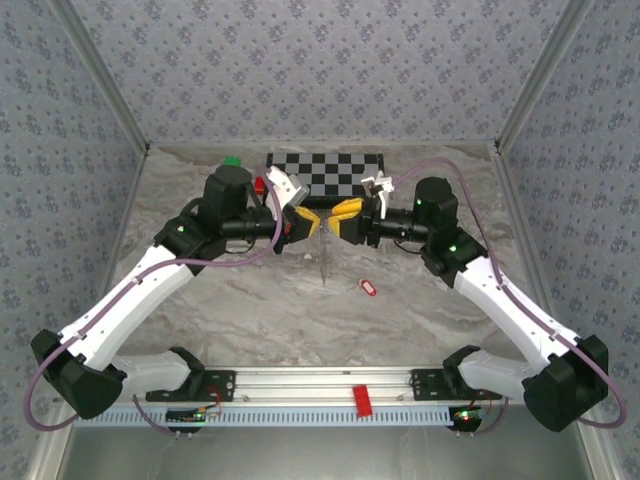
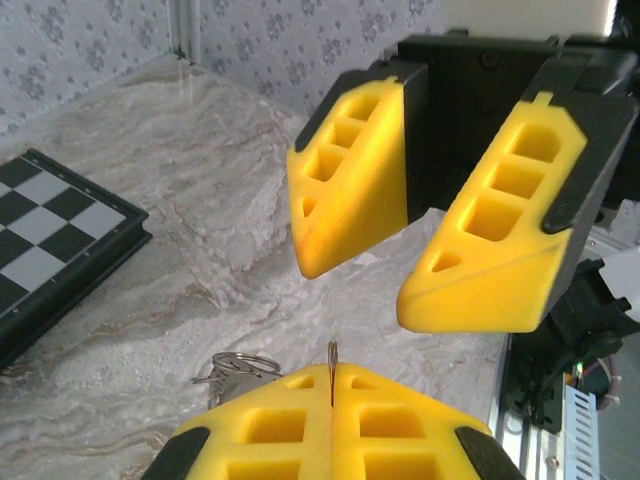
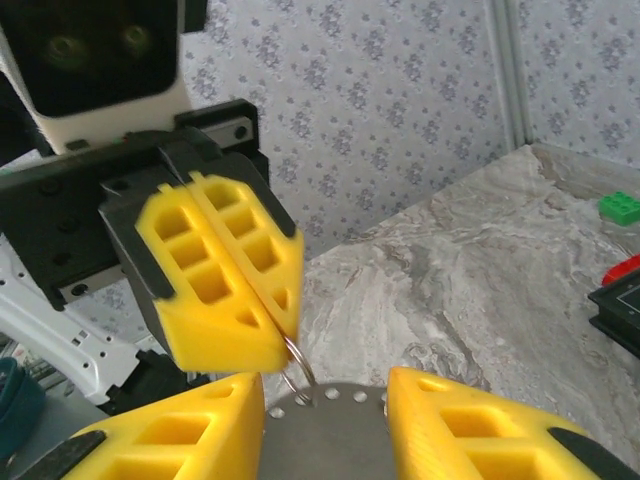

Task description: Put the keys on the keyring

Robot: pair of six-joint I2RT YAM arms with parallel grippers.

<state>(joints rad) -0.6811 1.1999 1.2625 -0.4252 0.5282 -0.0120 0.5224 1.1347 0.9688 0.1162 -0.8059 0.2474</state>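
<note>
My left gripper (image 1: 308,222) (image 2: 332,378) is shut on the keyring (image 3: 300,358), a thin metal ring whose edge (image 2: 332,356) sticks up from between its pads. The ring passes through a hole in a grey perforated disc (image 3: 370,440). That disc sits low between the spread fingers of my right gripper (image 3: 325,398) (image 1: 343,214). The right gripper's tips face the left gripper a short way off with the ring and disc between them. A thin grey piece (image 1: 326,265) hangs below the two grippers. The key, a small red tag (image 1: 368,288), lies on the table just right of it.
The chessboard (image 1: 325,172) (image 2: 50,240) lies at the back. A green block (image 1: 232,160) (image 3: 622,207) and a red block (image 1: 259,185) sit to its left. Another red block (image 1: 362,398) rests on the front rail. A second wire ring with grey pieces (image 2: 235,368) shows beside my left fingers.
</note>
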